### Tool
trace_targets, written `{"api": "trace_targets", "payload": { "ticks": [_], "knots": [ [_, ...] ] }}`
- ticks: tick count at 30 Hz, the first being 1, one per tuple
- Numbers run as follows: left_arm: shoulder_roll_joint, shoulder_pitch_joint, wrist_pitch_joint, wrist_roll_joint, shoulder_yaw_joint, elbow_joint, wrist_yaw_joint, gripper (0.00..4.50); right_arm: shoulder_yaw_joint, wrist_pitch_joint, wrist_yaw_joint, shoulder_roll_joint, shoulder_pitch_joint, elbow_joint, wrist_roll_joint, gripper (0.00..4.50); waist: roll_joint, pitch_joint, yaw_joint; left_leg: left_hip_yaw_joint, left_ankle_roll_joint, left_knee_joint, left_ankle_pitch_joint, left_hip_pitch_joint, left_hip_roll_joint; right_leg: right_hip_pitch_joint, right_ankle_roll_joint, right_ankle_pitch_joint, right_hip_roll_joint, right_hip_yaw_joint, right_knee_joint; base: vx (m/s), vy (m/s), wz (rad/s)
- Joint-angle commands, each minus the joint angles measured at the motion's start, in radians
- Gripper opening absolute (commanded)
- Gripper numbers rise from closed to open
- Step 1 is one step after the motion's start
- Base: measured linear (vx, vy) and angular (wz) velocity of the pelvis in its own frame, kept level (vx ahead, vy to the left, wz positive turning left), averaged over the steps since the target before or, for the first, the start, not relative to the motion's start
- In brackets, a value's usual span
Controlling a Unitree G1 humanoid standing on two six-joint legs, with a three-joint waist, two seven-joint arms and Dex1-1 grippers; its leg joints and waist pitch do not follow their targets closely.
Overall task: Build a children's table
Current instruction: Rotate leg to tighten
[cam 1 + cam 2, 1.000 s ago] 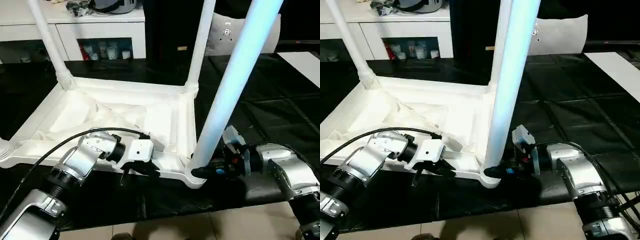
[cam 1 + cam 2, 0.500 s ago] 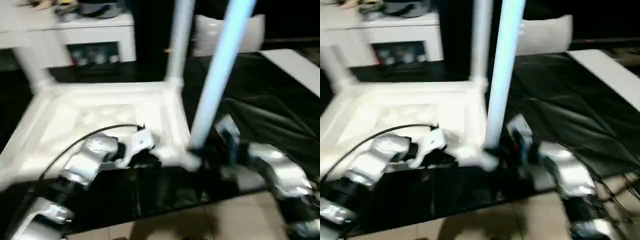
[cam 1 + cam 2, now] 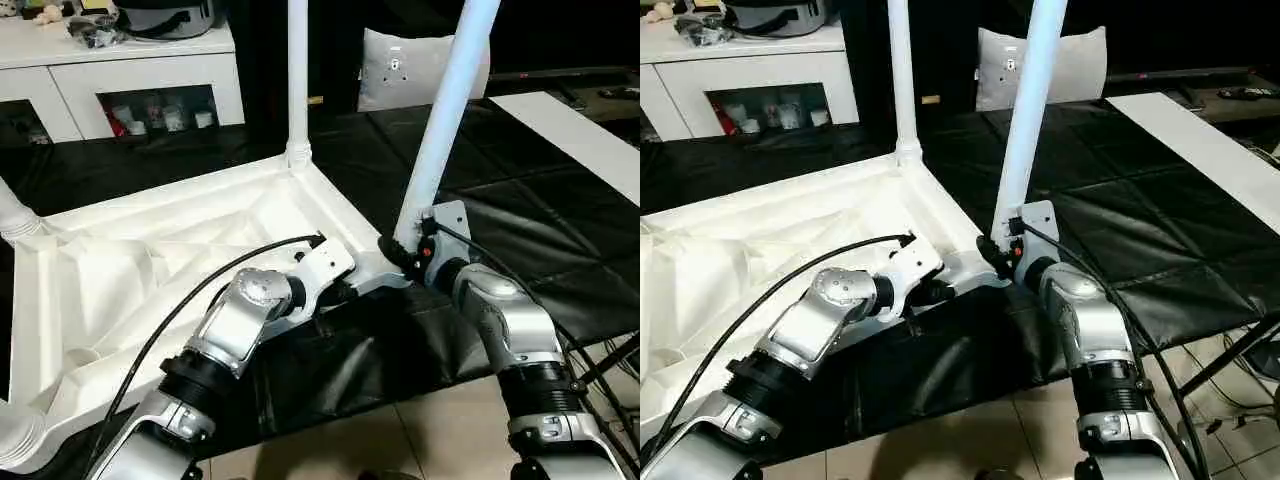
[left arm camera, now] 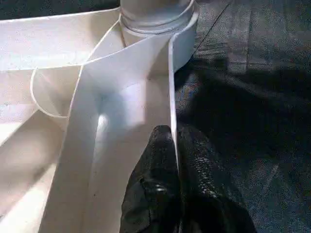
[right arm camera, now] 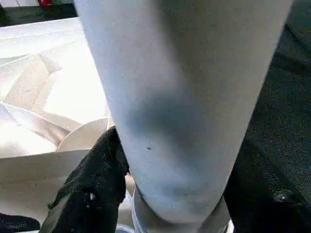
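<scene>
Nearest, the left gripper [image 4: 175, 145] has its jaws pinched shut on the thin side wall of the upturned tabletop [image 3: 150, 260], one finger inside the rim and one outside, likely to steady the top while a leg is worked in. Just beyond those jaws the wall runs into the corner socket [image 4: 158, 19]. There the right gripper [image 5: 170, 189] has its jaws clamped around the base of a leg [image 3: 445, 120], which stands tilted in that socket, probably being pushed or twisted home. Farther off, another leg [image 3: 297, 70] stands upright at the next corner. The whole table lies upside down on a worktable covered with a black sheet, with a white cabinet [image 3: 130, 70] behind.
</scene>
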Motion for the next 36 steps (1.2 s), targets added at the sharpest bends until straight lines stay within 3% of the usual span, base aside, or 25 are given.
{"api": "trace_targets", "payload": {
  "ticks": [1,4,5,7,9,11,17,18,21,22,25,36],
  "knots": [
    [0.035,-0.003,-0.081,0.014,-0.037,-0.019,-0.039,0.00,0.057,-0.021,0.129,-0.031,0.039,-0.024,0.045,3.14,0.001,-0.054,0.007,-0.015,0.045,-0.079,-0.366,0.003,0.031,0.042,-0.053,-0.497,-0.068,0.045,-0.096,0.000,0.000,0.00],
    [0.082,0.005,-0.126,0.016,-0.045,-0.018,-0.088,0.00,0.059,-0.050,0.225,-0.093,0.064,-0.046,0.056,3.41,0.000,-0.057,0.013,-0.013,0.057,-0.081,-0.321,-0.003,0.034,0.047,-0.084,-0.433,-0.068,0.054,-0.083,0.000,0.000,0.00],
    [0.101,0.008,-0.144,0.013,-0.049,-0.019,-0.112,0.00,0.058,-0.063,0.267,-0.119,0.072,-0.056,0.065,3.41,0.006,-0.057,0.019,-0.011,0.061,-0.080,-0.306,-0.002,0.034,0.046,-0.096,-0.420,-0.069,0.056,-0.081,0.000,0.000,0.00],
    [0.163,0.018,-0.204,-0.001,-0.063,-0.025,-0.210,0.00,0.061,-0.091,0.399,-0.199,0.090,-0.077,0.085,3.61,0.003,-0.060,0.029,-0.009,0.076,-0.079,-0.268,-0.007,0.035,0.053,-0.109,-0.390,-0.069,0.060,-0.074,0.000,0.000,0.00],
    [0.194,0.021,-0.230,-0.012,-0.068,-0.028,-0.263,0.00,0.068,-0.093,0.466,-0.244,0.094,-0.079,0.089,3.74,0.006,-0.061,0.038,-0.006,0.079,-0.079,-0.240,-0.005,0.036,0.051,-0.117,-0.371,-0.069,0.061,-0.072,0.000,0.000,0.00],
    [0.203,0.023,-0.240,-0.017,-0.070,-0.027,-0.280,0.00,0.071,-0.095,0.486,-0.259,0.095,-0.080,0.088,3.95,0.003,-0.066,0.048,-0.005,0.085,-0.078,-0.177,-0.008,0.039,0.056,-0.151,-0.294,-0.067,0.065,-0.058,0.000,0.000,0.00],
    [0.294,0.030,-0.397,-0.079,-0.100,-0.020,-0.475,0.00,0.134,-0.095,0.741,-0.380,0.097,-0.112,0.144,4.07,0.007,-0.075,0.075,-0.001,0.115,-0.070,-0.114,-0.008,0.046,0.057,-0.207,-0.148,-0.065,0.068,-0.031,0.000,0.000,0.00],
    [0.304,0.029,-0.411,-0.081,-0.106,-0.019,-0.496,0.00,0.141,-0.106,0.765,-0.387,0.096,-0.111,0.143,4.07,0.005,-0.074,0.078,-0.001,0.118,-0.070,-0.113,-0.009,0.046,0.056,-0.209,-0.147,-0.064,0.068,-0.031,0.000,0.000,0.00],
    [0.321,0.026,-0.430,-0.087,-0.118,-0.019,-0.547,0.00,0.151,-0.131,0.809,-0.389,0.090,-0.101,0.140,4.07,0.002,-0.063,0.092,0.005,0.089,-0.073,-0.179,-0.004,0.044,0.047,-0.175,-0.294,-0.068,0.070,-0.047,0.000,0.000,0.00],
    [0.325,0.026,-0.436,-0.089,-0.122,-0.022,-0.564,0.00,0.155,-0.138,0.822,-0.389,0.090,-0.101,0.141,3.81,0.002,-0.061,0.093,0.004,0.082,-0.074,-0.185,-0.004,0.044,0.047,-0.167,-0.319,-0.069,0.070,-0.049,0.000,0.000,0.00],
    [0.351,0.023,-0.455,-0.115,-0.149,-0.046,-0.663,0.00,0.192,-0.114,0.908,-0.399,0.096,-0.121,0.179,3.68,-0.003,-0.059,0.096,0.002,0.064,-0.079,-0.216,-0.002,0.044,0.048,-0.133,-0.394,-0.068,0.069,-0.056,0.000,0.000,0.00],
    [0.349,-0.002,-0.507,-0.109,-0.159,-0.008,-0.693,0.00,0.219,-0.095,0.975,-0.392,0.119,-0.161,0.215,2.78,-0.002,-0.066,0.111,0.004,0.064,-0.076,-0.170,-0.001,0.045,0.047,-0.140,-0.334,-0.066,0.073,-0.047,0.000,0.000,0.00]
  ]
}}
